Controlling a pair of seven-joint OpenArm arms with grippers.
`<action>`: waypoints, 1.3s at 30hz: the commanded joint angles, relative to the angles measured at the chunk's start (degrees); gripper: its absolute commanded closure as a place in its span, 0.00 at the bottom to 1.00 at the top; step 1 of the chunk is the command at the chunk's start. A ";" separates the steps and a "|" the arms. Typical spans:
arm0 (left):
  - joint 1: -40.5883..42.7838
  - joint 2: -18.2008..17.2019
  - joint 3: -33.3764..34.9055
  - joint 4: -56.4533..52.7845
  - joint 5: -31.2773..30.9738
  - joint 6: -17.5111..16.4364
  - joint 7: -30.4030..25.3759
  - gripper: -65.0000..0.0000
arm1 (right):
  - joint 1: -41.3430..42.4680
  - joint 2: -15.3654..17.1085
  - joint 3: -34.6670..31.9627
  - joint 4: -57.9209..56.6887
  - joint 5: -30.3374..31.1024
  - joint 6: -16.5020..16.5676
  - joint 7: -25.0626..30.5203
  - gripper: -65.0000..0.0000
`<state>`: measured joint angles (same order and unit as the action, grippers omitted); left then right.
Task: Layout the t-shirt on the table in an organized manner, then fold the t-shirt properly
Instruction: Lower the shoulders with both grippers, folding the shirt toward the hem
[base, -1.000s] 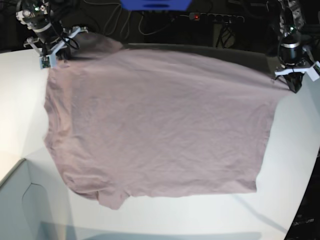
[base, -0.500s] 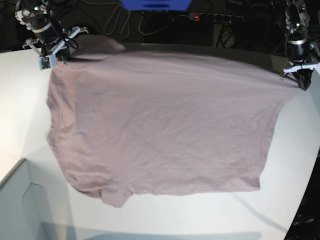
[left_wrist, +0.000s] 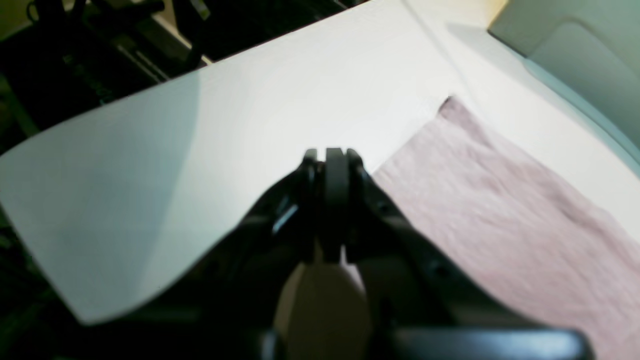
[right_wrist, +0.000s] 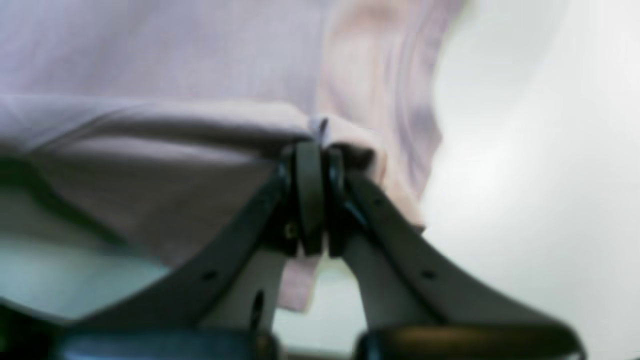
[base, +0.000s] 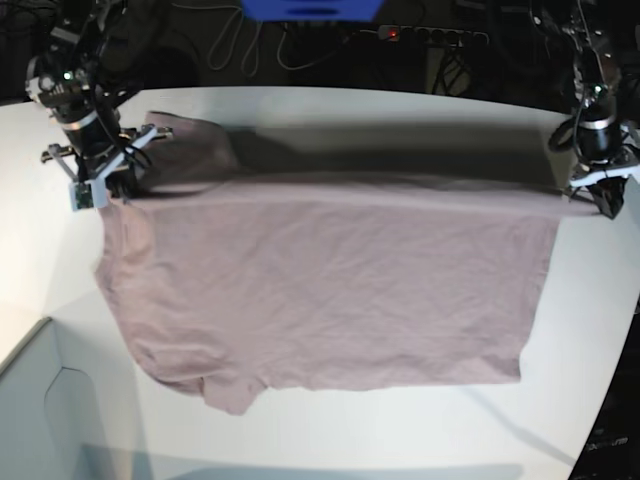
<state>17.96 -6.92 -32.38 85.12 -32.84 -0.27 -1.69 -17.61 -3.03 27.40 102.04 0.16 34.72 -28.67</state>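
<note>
Base view shows the soft, dusty mauve short-sleeved cloth t-shirt (base: 320, 290) spread across the large, smooth white surface (base: 420, 430), its far edge lifted into a taut, nearly straight line between the two arms. A dark shadow lies on the surface just behind that raised edge. The near hem and one sleeve lie flat toward the front of the surface.

At the left of this view, the right gripper (base: 112, 185) is closed on the shirt's far corner; the right wrist view shows its black jaws pressed together with a bunched fold of mauve cloth (right_wrist: 200, 150) pinched between them.

At the right of the base view, the left gripper (base: 598, 205) sits at the opposite far corner, where the stretched edge ends. In the left wrist view its jaws (left_wrist: 332, 160) are pressed together, with the cloth (left_wrist: 500, 215) running away beside them; whether cloth lies between the tips is hidden there.

A pale box-like corner piece (base: 40, 400) sits at the near left.
</note>
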 joint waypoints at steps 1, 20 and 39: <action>-1.82 -0.77 0.51 -0.24 0.00 -0.03 -1.87 1.00 | 1.39 1.05 -0.10 -0.37 0.32 0.05 1.10 1.00; -19.23 -6.31 8.51 -17.65 0.00 0.05 -1.87 1.00 | 18.44 7.73 -5.02 -18.83 0.23 0.05 1.37 1.00; -24.77 -6.31 8.51 -25.03 0.00 0.05 -1.87 0.99 | 25.47 9.49 -11.35 -24.81 0.23 -0.13 1.37 1.00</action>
<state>-5.80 -12.38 -23.77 59.24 -32.91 0.05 -1.91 6.48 5.89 15.99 76.27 -0.40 34.72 -28.73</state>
